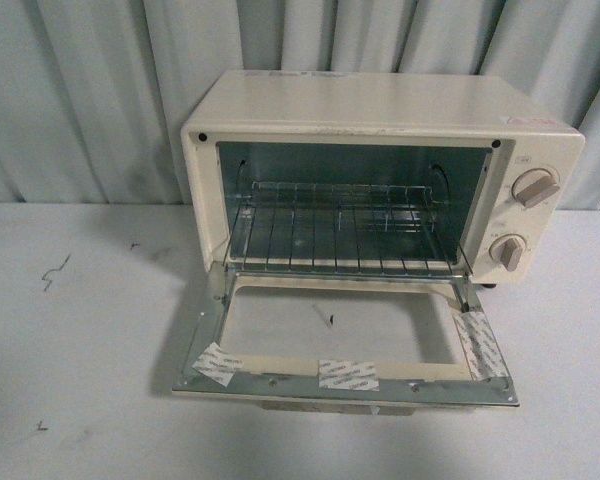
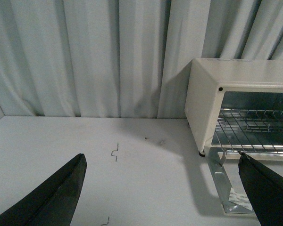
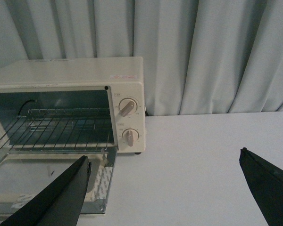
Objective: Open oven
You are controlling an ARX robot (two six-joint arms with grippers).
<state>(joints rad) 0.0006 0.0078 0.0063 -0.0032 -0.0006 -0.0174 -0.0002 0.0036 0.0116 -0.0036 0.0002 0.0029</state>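
One toaster oven (image 1: 380, 170) at table (image 1: 80, 350) centre, door (image 1: 345, 345) dropped flat, one wire rack (image 1: 345, 235) inside, two knobs (image 1: 533, 188). Three tape strips (image 1: 348, 374) on door. Left gripper (image 2: 162, 188) and right gripper (image 3: 165, 188) both spread wide, holding nothing.

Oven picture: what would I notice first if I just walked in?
The cream oven at the back of the white table, with its door folded flat down toward you. Inside sits a shiny wire rack, and two round knobs sit on its right side. Both grippers, left and right, are open and hold nothing.
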